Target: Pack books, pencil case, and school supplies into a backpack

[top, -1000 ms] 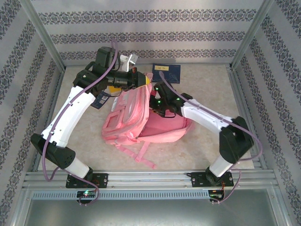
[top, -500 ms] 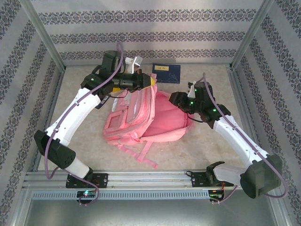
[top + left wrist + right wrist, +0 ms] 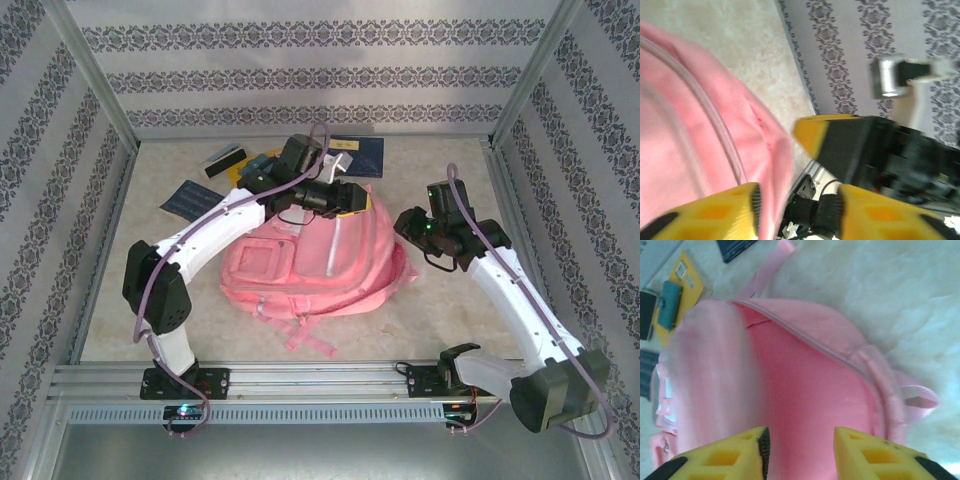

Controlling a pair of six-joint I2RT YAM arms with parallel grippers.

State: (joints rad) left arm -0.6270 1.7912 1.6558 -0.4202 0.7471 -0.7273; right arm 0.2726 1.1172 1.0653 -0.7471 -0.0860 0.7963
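Striped grey damask wallpaper (image 3: pixel 320 80) on three sides, aluminium posts (image 3: pixel 95 75) at the far corners, a beige mottled table (image 3: pixel 450 330) below. At the table's middle, the backpack (image 3: pixel 300 270), pink, lying flat, open top turned toward the right edge. Against the far edge, a navy book (image 3: pixel 365 155) with a yellow label. Toward the far left corner, a yellow-orange book (image 3: pixel 692 287) with a teal piece (image 3: pixel 670 305) on it, a black-and-white bar (image 3: pixel 225 158) just beside, and a dark blue patterned book (image 3: pixel 190 200) nearer the left edge. Over the backpack's far end, the left end effector (image 3: pixel 358 203); just off its right side, the right end effector (image 3: pixel 405 222).

From the left wrist, closer than from above: yellow fingers (image 3: pixel 715 215) spread, pink fabric edge beside one, nothing pinched. From the right wrist: fingers parted with open space between, gripping nothing, aimed at the backpack's pink inside, zip line along its rim, a strap loop (image 3: pixel 920 400) on the table, a white label on the yellow-orange book. Label print too small to read.
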